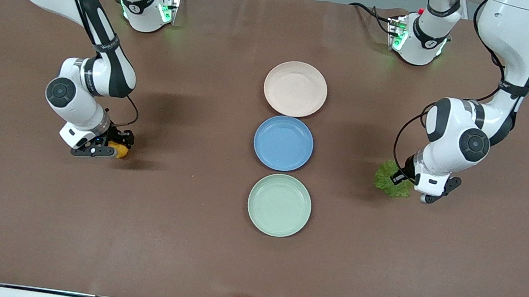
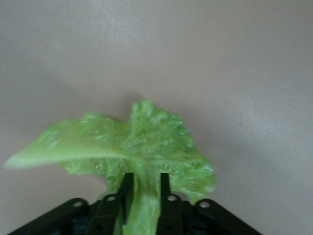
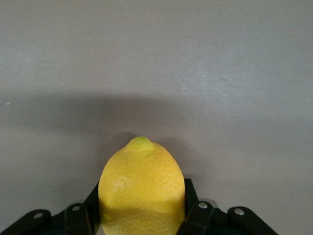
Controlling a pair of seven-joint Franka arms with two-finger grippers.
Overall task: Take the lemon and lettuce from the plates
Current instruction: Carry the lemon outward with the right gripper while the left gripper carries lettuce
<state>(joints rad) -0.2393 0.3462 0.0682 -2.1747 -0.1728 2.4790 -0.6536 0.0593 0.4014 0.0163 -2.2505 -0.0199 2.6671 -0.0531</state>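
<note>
Lemon (image 3: 142, 188) in right hand (image 1: 109, 146), lettuce (image 2: 142, 147) in left hand (image 1: 410, 185)

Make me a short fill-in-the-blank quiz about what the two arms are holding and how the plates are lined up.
1. The right gripper is shut on the ____.
2. The left gripper is shut on the ____.
3. The blue plate lies between the beige plate and the ____ plate.
4. All three plates are ____.

Missing words: lemon; lettuce; green; empty
</note>
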